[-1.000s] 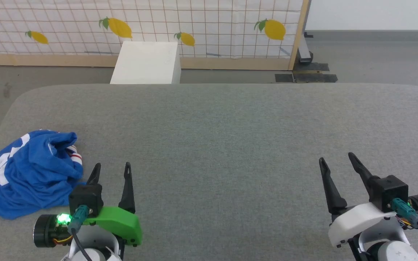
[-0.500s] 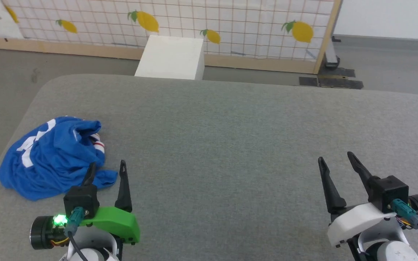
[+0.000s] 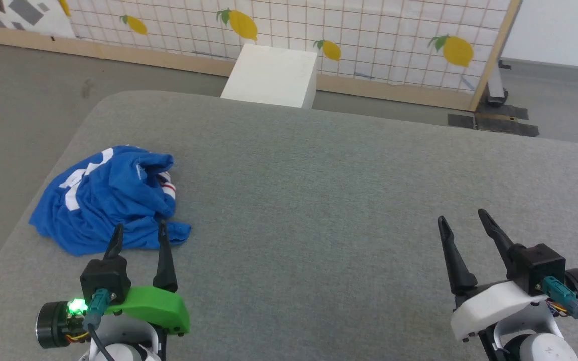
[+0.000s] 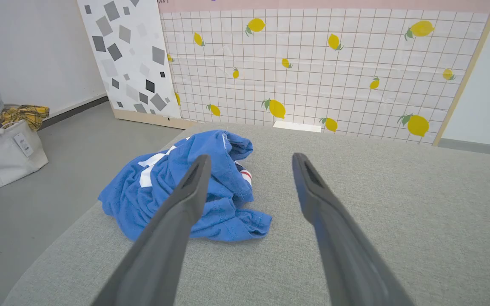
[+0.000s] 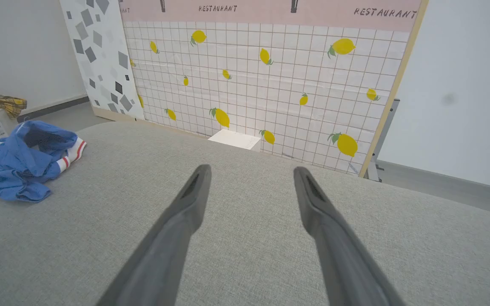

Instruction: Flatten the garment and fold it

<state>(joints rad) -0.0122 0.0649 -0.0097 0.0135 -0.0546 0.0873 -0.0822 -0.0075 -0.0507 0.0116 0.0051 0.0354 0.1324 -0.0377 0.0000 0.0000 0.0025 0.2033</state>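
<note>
Slowly swinging leftward, the robot's head camera is bringing the garment (image 3: 103,205) in from the frame's edge. Over the past second the lemon-printed screen (image 3: 369,30) and the white box (image 3: 271,75) are sliding right along with everything else, so it is the view that is moving, not the cloth. The royal-blue jersey is lying in a crumpled heap on the left part of the grey tabletop (image 3: 319,225), close to its left rim, with white print showing on top and a red-striped white cuff poking out on its right side. The left gripper (image 3: 139,225) is closing in: its wide-spread, empty fingers, just beside the heap's right edge a second ago, are now crossing the near hem in the head view. The left wrist view is showing the heap lying just ahead of the fingertips, and they are not touching fabric. The right gripper (image 3: 461,215) is hanging equally wide and empty over bare tabletop, well apart from the jersey. Flattening is not yet beginning; the robot appears to be lining up a first grasp, most likely on that near hem.
</note>
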